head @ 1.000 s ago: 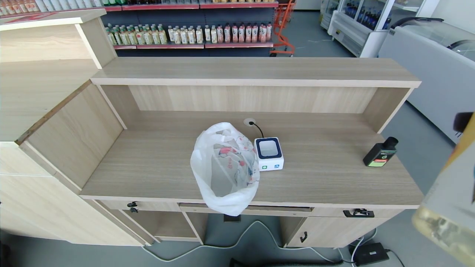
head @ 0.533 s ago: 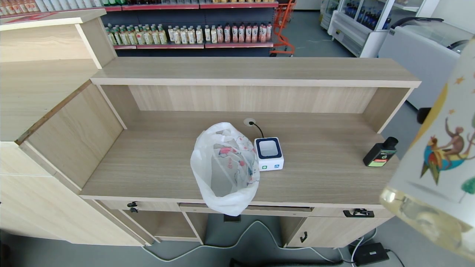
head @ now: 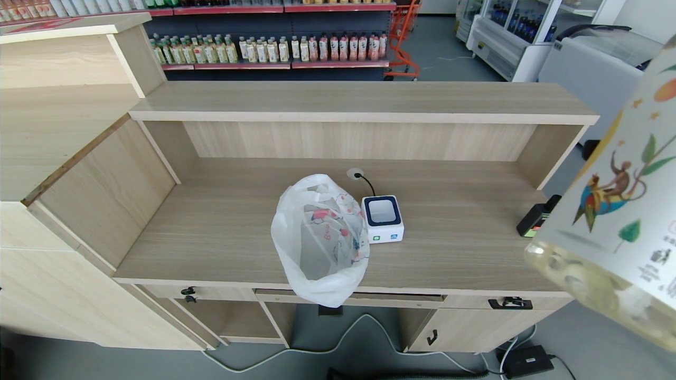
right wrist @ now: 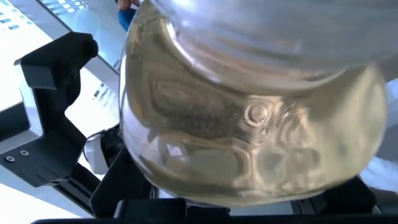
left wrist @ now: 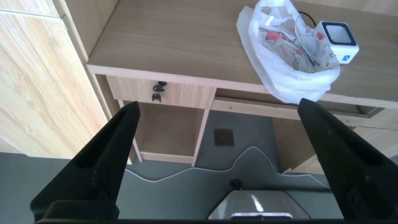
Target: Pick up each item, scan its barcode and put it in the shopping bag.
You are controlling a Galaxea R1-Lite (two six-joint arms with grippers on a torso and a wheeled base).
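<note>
The right gripper (right wrist: 205, 177) is clamped on a clear bottle (head: 612, 211) of pale liquid, held aloft well right of the scanner (head: 382, 218). The left gripper (left wrist: 217, 155) is spread wide, with nothing held, in front of the counter (head: 211, 232) and left of the scanner. The shopping bag (head: 317, 237) is seen touching the scanner's left side. A black bottle (head: 533, 219) rests far right of the scanner.

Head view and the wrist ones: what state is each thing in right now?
shopping bag: open, upright on the counter, no goods seen inside
scanner: flat beside the bag, cable attached
black bottle: on the counter, partly hidden
drink bottle: held aloft, tilted
left pincer: open, empty
</note>
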